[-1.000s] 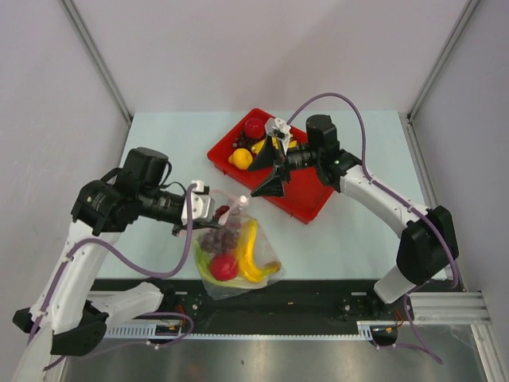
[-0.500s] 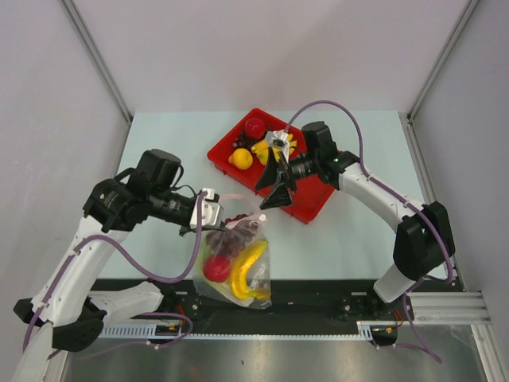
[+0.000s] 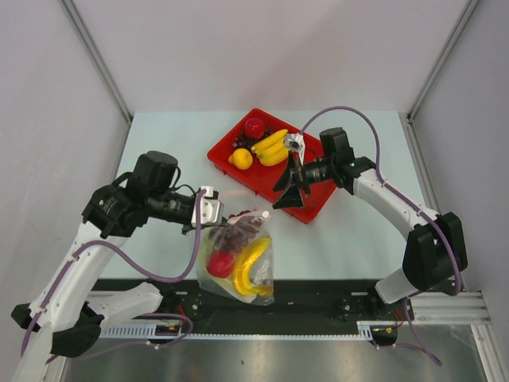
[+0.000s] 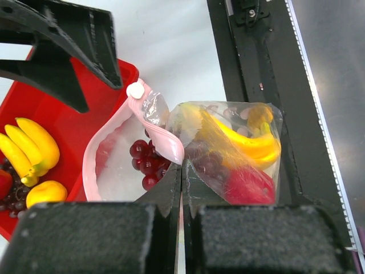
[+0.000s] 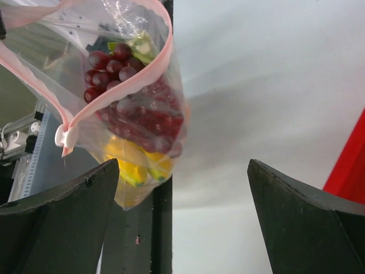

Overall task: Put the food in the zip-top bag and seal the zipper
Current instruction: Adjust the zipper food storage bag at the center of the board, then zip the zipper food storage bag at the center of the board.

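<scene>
left gripper (image 3: 216, 213), pinched shut on the zip-top bag (image 3: 238, 259) by its pink zipper (image 4: 165, 144), still hangs it near, mouth gaping. right gripper (image 3: 293, 189), spread wide and empty, has backed right over the red tray (image 3: 308, 216); bananas (image 3: 270, 147) remain unloaded.

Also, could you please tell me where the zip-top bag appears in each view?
Top external: zip-top bag at lower centre.
Left wrist: zip-top bag centre to right, mouth facing left.
Right wrist: zip-top bag upper left, mouth open.
Shared landmark: red tray, in all three views.
</scene>
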